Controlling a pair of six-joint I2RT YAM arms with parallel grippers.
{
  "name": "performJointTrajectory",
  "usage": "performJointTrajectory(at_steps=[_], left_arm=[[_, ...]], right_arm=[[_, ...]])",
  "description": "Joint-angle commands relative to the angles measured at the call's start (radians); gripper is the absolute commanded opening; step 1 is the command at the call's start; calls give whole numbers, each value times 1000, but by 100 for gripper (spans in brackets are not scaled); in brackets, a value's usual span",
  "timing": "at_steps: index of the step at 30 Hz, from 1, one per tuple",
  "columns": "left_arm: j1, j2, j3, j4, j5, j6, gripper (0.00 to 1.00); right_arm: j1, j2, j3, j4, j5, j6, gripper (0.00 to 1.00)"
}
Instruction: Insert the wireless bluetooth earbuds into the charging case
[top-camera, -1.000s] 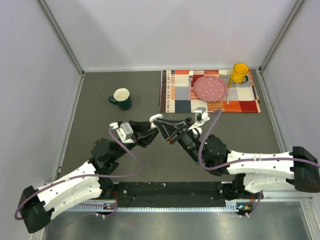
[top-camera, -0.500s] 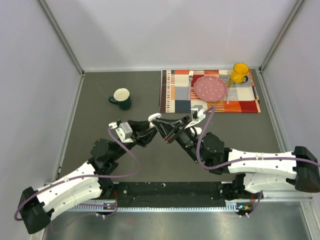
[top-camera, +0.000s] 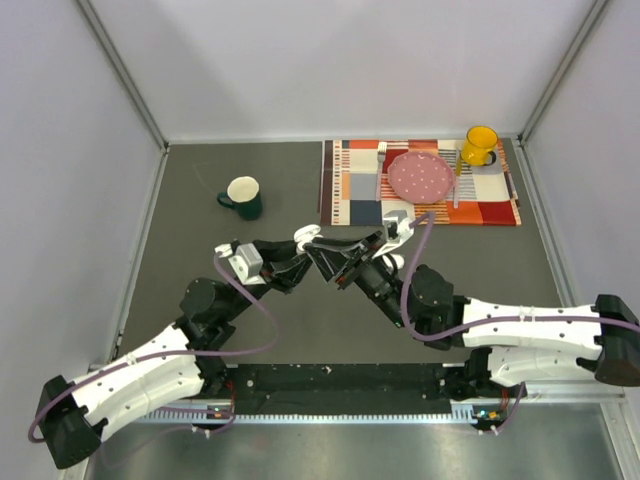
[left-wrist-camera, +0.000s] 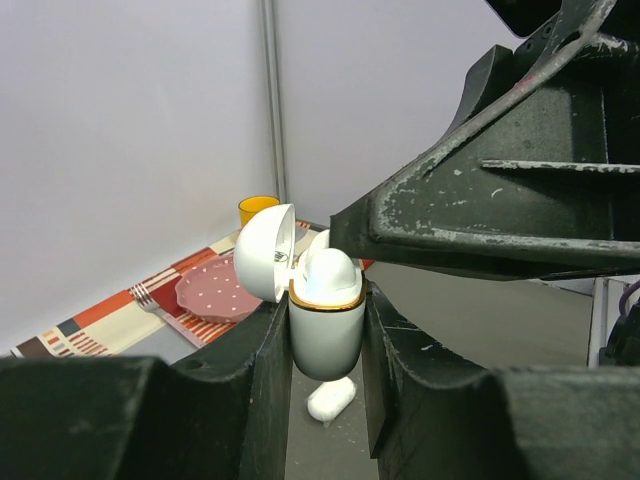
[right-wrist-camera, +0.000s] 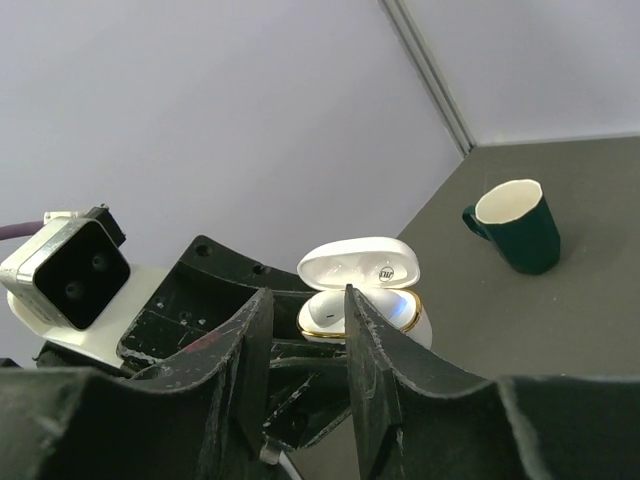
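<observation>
The white charging case (left-wrist-camera: 325, 335) with a gold rim stands upright between the fingers of my left gripper (left-wrist-camera: 327, 305), which is shut on it, held above the table. Its lid (left-wrist-camera: 265, 250) is hinged open. One white earbud (left-wrist-camera: 328, 275) sits in the case. A white object lies on the table below. In the top view the case (top-camera: 309, 237) shows between both arms. My right gripper (right-wrist-camera: 306, 295) stands open right beside the case (right-wrist-camera: 365, 300), nothing between its fingers.
A dark green mug (top-camera: 243, 196) stands at the left rear. A striped placemat (top-camera: 480, 205) at the right rear carries a pink dotted plate (top-camera: 420, 177), a fork (top-camera: 380, 165) and a yellow mug (top-camera: 480, 145). Grey walls enclose the table.
My right gripper's jaws have spread apart. The left gripper still holds the case in the same place.
</observation>
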Motion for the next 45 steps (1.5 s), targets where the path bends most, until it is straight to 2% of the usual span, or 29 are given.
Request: performJointTrajectory(at_steps=[1, 10, 13, 17, 20, 21, 24, 25, 26, 28, 30, 32, 33, 34, 37, 40, 45], left_arm=[[-5, -29, 15, 120, 12, -4, 0], [-5, -21, 22, 109, 35, -9, 0], [-4, -24, 21, 102, 41, -12, 0], [-5, -27, 19, 91, 41, -13, 0], [-4, -18, 21, 94, 41, -17, 0], [-5, -17, 24, 93, 47, -17, 0], [-5, -4, 33, 85, 60, -27, 0], [-4, -3, 33, 86, 72, -30, 0], [-5, 5, 34, 91, 76, -35, 0], [-5, 13, 39, 94, 98, -43, 0], [-5, 29, 50, 94, 113, -50, 0], [-4, 45, 62, 94, 139, -53, 0], [-5, 49, 67, 93, 147, -58, 0], [-5, 55, 71, 91, 161, -59, 0], [-5, 77, 88, 83, 227, -69, 0], [-7, 108, 105, 94, 305, -85, 0], [-7, 184, 148, 131, 434, -113, 0]], right_arm=[[8, -33, 17, -15, 18, -3, 36], [8, -64, 17, 9, 4, -23, 44], [8, -105, 2, 38, -33, -58, 50], [8, -196, -20, 31, -36, -89, 65], [7, -239, 32, -151, 8, -72, 80], [7, -256, 52, -269, 21, -70, 83], [-8, -270, 139, -454, 76, -63, 91], [-18, -268, 169, -601, 88, -55, 92], [-53, -267, 223, -662, 81, -46, 94], [-103, -262, 268, -846, 33, -6, 96], [-215, -257, 321, -963, -23, 90, 97], [-307, -260, 333, -1052, -192, 147, 99], [-402, -262, 327, -1060, -253, 190, 99], [-436, -267, 321, -1060, -354, 209, 99], [-518, -253, 302, -1060, -465, 244, 99], [-528, -222, 308, -1060, -502, 230, 99], [-528, -208, 305, -1037, -481, 221, 99]])
